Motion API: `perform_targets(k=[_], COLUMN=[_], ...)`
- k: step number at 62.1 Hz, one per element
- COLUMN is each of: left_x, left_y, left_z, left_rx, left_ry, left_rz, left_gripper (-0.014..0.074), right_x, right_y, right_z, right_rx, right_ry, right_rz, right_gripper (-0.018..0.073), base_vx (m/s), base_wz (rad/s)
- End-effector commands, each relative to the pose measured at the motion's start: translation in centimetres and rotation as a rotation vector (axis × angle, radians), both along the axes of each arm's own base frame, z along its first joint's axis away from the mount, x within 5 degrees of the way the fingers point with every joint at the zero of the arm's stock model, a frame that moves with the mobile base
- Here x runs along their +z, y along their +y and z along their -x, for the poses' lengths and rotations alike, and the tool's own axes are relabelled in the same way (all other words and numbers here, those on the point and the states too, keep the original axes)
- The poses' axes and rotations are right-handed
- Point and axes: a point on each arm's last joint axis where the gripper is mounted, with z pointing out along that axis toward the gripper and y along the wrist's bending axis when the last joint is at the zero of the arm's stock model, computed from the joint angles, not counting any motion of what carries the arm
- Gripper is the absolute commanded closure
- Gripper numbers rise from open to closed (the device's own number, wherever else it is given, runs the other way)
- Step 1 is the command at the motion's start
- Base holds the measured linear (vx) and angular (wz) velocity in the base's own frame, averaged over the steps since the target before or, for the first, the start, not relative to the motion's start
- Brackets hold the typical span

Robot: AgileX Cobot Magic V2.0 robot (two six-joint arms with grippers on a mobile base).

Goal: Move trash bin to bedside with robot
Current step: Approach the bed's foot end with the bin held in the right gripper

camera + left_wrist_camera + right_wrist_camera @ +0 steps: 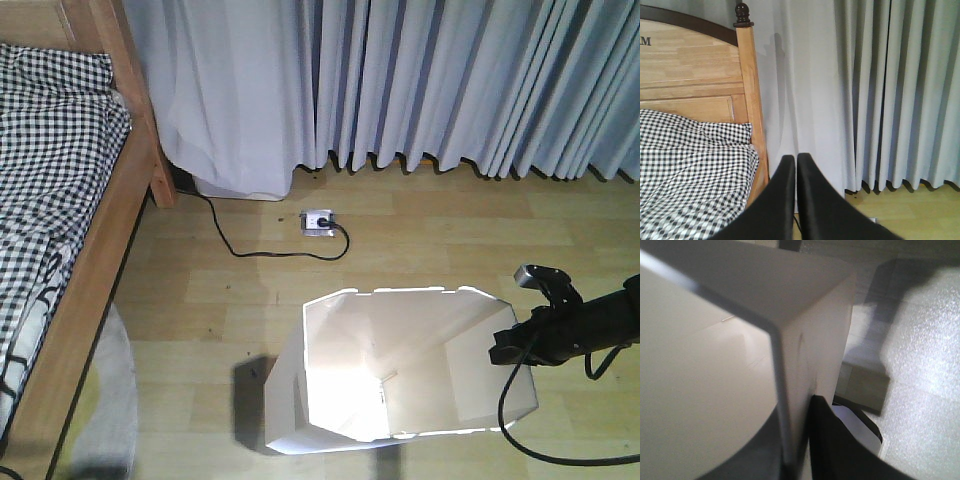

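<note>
The white trash bin (400,350) is held up above the wooden floor at the bottom centre, mouth up, a short gap right of the bed. The bedside is the light wooden bed frame (90,270) with checked bedding (50,150) on the left. My right gripper (507,348) reaches in from the right and is shut on the bin's right rim. In the right wrist view the thin bin wall (810,315) runs between the fingers of the right gripper (796,412), one inside and one outside. My left gripper (796,159) is shut on nothing, pointing at the curtains just right of the headboard (690,75).
A white power strip (318,222) with a black cable (260,252) lies on the floor behind the bin. Grey curtains (450,80) hang along the back wall. A pale rug (110,400) lies beside the bed at the bottom left.
</note>
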Motion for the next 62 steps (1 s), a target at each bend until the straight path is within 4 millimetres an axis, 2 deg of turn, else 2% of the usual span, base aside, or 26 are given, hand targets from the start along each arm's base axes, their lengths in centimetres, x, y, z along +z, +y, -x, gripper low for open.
perform_targets(k=[1, 62], left_x=[0.31, 0.31], left_y=[-0.05, -0.05], left_z=[0.01, 0.01], left_rx=[-0.009, -0.009], left_ry=[-0.068, -0.068], left_rz=[0.023, 0.023], left_gripper=[0.0603, 0.0603], right_x=[3.42, 3.42], right_y=[1.23, 1.23], right_z=[-1.01, -1.01], right_rx=[0.002, 0.002], right_ry=[-0.074, -0.074], right_rz=[-0.213, -0.213], right_gripper=[0.0564, 0.0564], base_vx=[0.16, 0.14], base_wz=[-0.01, -0.02])
